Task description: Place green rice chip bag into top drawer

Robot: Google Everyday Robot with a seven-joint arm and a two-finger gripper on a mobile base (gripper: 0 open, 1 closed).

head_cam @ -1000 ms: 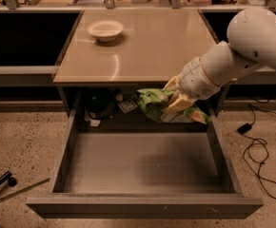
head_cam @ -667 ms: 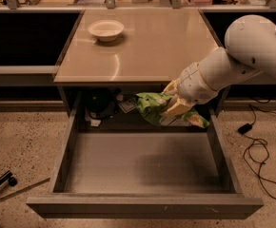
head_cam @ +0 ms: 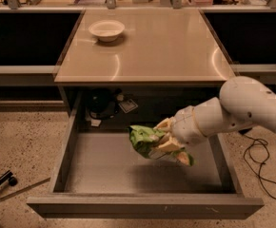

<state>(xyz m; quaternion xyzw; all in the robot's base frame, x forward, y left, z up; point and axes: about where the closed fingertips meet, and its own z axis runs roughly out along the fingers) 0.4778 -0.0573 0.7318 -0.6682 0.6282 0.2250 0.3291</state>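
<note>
The gripper [head_cam: 170, 140], jaws clenched on the green rice chip bag [head_cam: 143, 137], hangs over the open top drawer [head_cam: 100, 175], right of middle. Best lower it close to the grey bottom before letting go, clear of the walls.

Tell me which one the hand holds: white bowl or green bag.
The green rice chip bag, gripped by the hand above the top drawer; the bowl rests on the table.

I see my arm [head_cam: 252, 103] as a smooth white tube with small dark dots. It narrows through a ringed wrist [head_cam: 195, 125] to the beige-fingered end effector [head_cam: 166, 137], below the surface's [head_cam: 152, 46] front edge.
</note>
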